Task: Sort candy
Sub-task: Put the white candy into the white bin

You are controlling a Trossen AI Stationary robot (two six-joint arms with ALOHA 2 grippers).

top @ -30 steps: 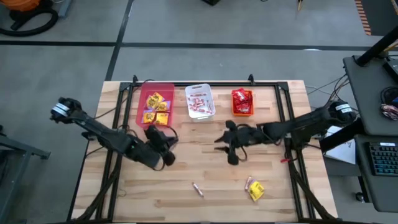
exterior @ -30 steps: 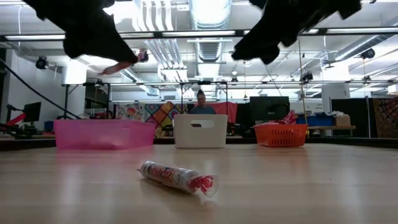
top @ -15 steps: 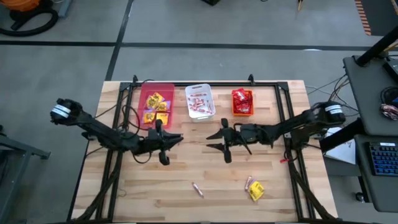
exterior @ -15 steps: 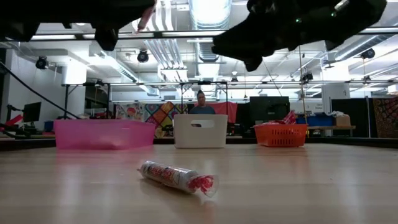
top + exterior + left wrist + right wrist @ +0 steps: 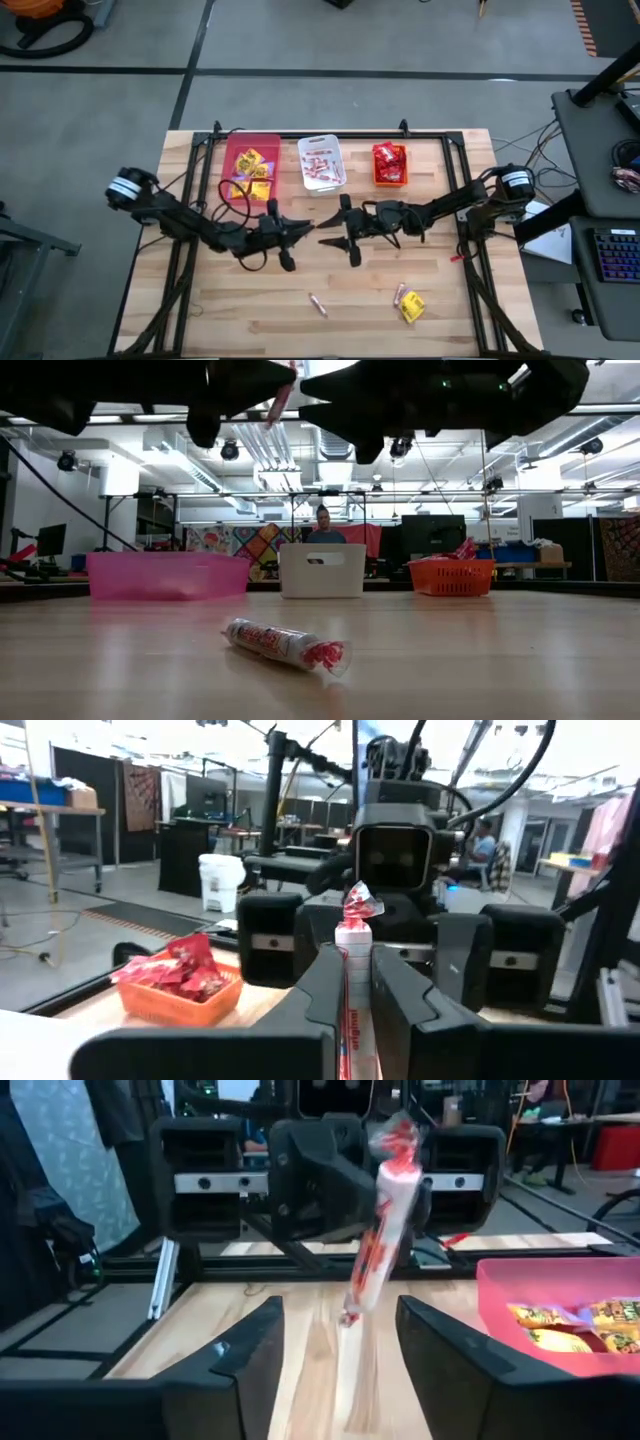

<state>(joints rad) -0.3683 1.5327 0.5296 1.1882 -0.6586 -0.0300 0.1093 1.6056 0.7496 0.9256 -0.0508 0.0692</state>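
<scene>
My left gripper (image 5: 303, 229) is shut on a thin pinkish-red candy stick (image 5: 377, 1230) above the middle of the table. My right gripper (image 5: 330, 228) faces it from the table's right, open, with its two fingers (image 5: 245, 1355) apart on either side of the stick's line and nothing between them touching. In the low view the held stick (image 5: 281, 395) shows between the two dark grippers, high above the table. Another candy stick (image 5: 285, 643) lies on the table near the front, and a yellow packet (image 5: 411, 307) lies to its right. My left gripper pinches the stick's upper half (image 5: 349, 960) between its two fingers. The fingers come level from the table's left and lie across the stick. The stick stands nearly upright, slightly tilted, with its twisted end (image 5: 360, 904) above the fingers and its lower end (image 5: 347, 1317) hanging clear of the table.
At the table's far side stand a pink bin (image 5: 250, 170) with yellow packets, a white bin (image 5: 321, 163) with sticks and an orange bin (image 5: 389, 165) with red packets. A black frame (image 5: 460, 160) runs round the table. A person sits in the room beyond.
Both grippers have tipped up from pointing down to level and closed in on each other over the table's middle. The left has carried the stick toward the right, and the right has gone toward the left, so that they now face each other.
</scene>
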